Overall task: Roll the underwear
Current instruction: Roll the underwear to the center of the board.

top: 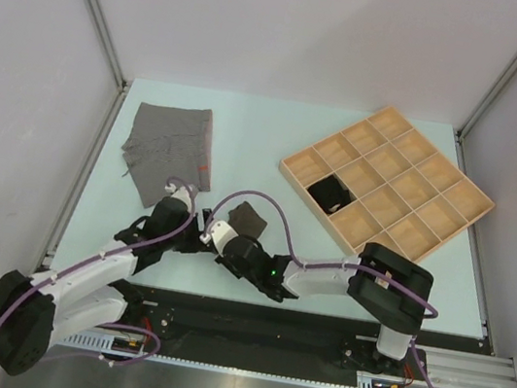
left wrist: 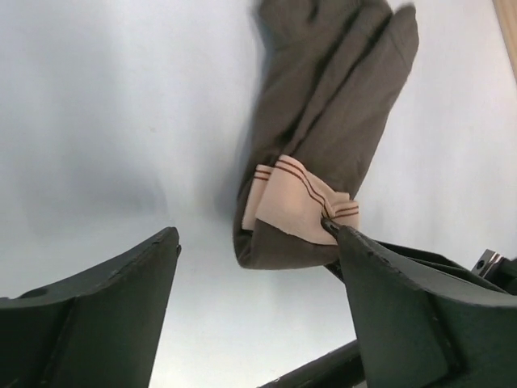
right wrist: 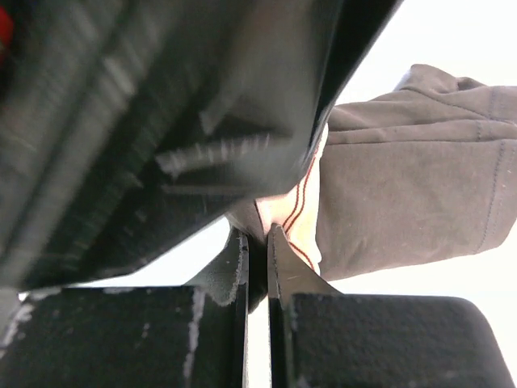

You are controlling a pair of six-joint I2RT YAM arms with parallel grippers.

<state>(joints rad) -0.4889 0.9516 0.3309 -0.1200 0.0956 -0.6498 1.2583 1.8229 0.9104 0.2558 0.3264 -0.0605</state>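
Note:
The dark brown underwear point(top: 247, 220) lies folded on the table, its peach striped waistband point(left wrist: 300, 204) at the near end. My right gripper point(top: 220, 235) is shut on that waistband end, with cloth pinched between the jaws in the right wrist view point(right wrist: 258, 239). My left gripper point(top: 196, 227) is open right beside it; its fingers straddle the near end of the brown underwear point(left wrist: 323, 121), and its fingertips hover above the cloth. The heather grey underwear point(top: 169, 148) with an orange edge lies flat at the back left. The black underwear point(top: 330, 195) sits in a tray compartment.
The compartmented wooden tray point(top: 434, 183) stands at the back right, turned diagonally. White walls enclose the table on three sides. Both arms cross low over the near middle of the table, with purple cables looping above them.

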